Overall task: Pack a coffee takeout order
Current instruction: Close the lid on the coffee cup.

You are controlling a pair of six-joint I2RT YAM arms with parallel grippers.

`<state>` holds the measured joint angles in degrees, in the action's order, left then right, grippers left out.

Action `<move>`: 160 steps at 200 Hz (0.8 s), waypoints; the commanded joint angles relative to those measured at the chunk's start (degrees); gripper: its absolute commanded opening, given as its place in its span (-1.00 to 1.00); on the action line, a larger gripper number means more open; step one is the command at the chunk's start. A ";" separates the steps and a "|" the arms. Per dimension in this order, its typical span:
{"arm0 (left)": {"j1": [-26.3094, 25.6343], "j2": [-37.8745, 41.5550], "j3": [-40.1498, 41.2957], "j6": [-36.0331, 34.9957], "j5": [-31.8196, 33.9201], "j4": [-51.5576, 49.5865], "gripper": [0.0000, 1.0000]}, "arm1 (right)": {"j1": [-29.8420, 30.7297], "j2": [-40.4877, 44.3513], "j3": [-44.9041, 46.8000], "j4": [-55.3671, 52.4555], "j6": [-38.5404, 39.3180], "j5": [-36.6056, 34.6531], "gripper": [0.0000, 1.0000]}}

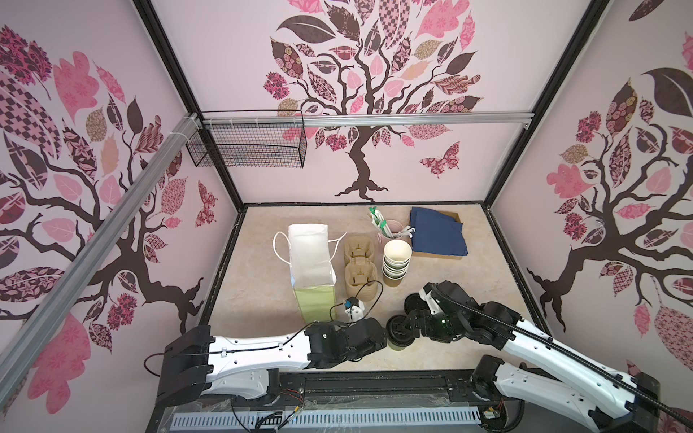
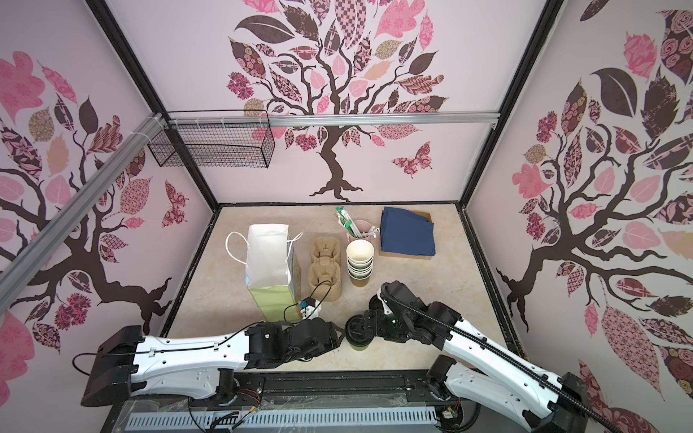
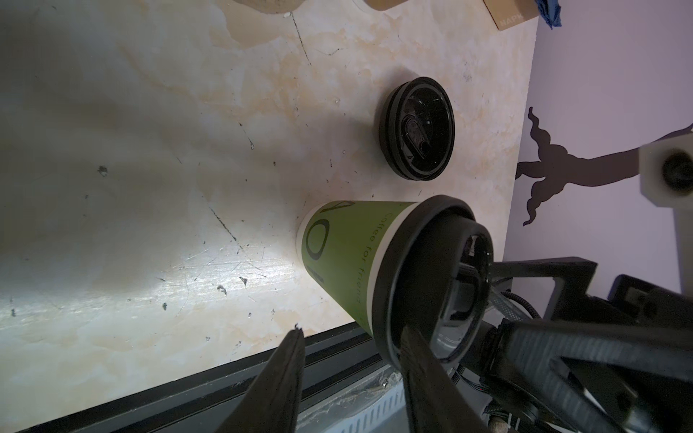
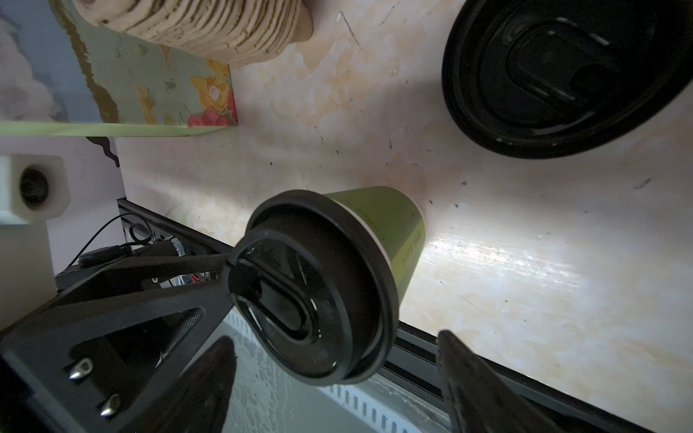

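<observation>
An olive-green paper cup (image 3: 337,255) with a black lid (image 4: 318,285) stands upright near the table's front edge, seen in both top views (image 1: 399,331). My right gripper (image 4: 335,337) is open wide, its jaws on either side of the lid with gaps showing. From the other side, my left gripper (image 3: 352,330) is open; one finger (image 3: 423,375) lies against the lid's rim and nothing sits between its jaws. The tan carrier (image 1: 360,268), the pale green bag (image 1: 311,270) and the navy napkin (image 1: 437,232) lie further back.
Loose black lids (image 1: 414,301) lie right behind the cup. A stack of lidless cups (image 1: 395,262) stands beside the carrier, and a pink cup of wrapped straws (image 1: 390,226) behind it. A wire basket (image 1: 247,146) hangs on the back wall. The black front rail (image 3: 262,375) runs close by.
</observation>
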<state>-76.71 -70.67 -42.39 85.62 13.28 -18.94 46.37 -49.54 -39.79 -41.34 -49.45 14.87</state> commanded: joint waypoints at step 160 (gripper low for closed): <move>0.59 -5.58 1.70 0.16 -4.29 -1.19 -0.17 | -0.22 -1.22 3.38 -4.70 -5.82 -1.75 0.66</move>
<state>-76.38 -73.67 -42.37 85.78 10.87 -16.80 46.37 -50.68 -37.71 -41.78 -49.43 15.05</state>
